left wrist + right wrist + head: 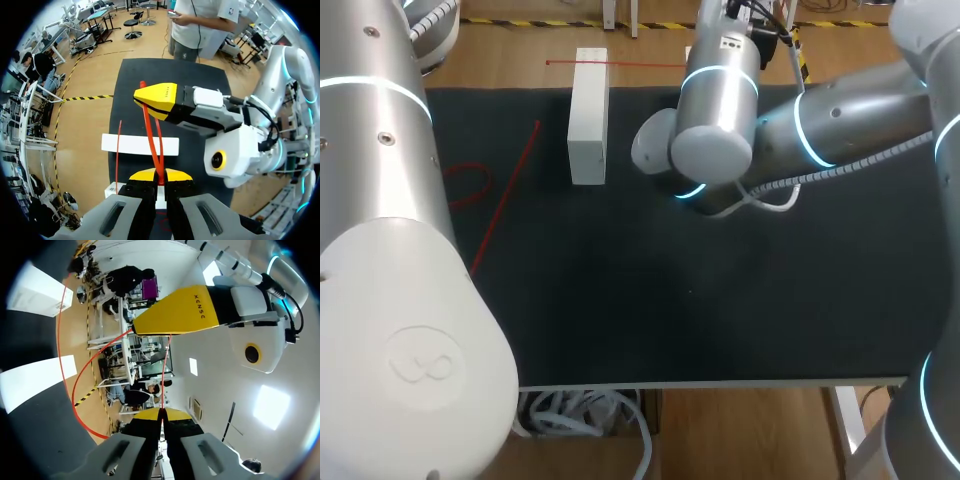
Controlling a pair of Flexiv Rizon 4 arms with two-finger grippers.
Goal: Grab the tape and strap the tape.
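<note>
The tape is a thin red strap (149, 131). In the left wrist view it runs from my left gripper (160, 176), shut on one end, up to my right gripper (150, 100), which is shut on it a short way ahead. In the right wrist view my right gripper (161, 413) pinches the strap (73, 390), which hangs in a wide loop and comes back to my left gripper (150, 324). The head view shows more red strap (506, 195) lying slantwise on the black table (720, 300) at the left. Both grippers are out of view there, beyond the top edge.
A long white box (588, 115) lies on the table at the back, left of the middle, below the grippers (140, 145). My right arm's wrist (715, 110) hangs over the table's back middle. My left arm fills the left foreground.
</note>
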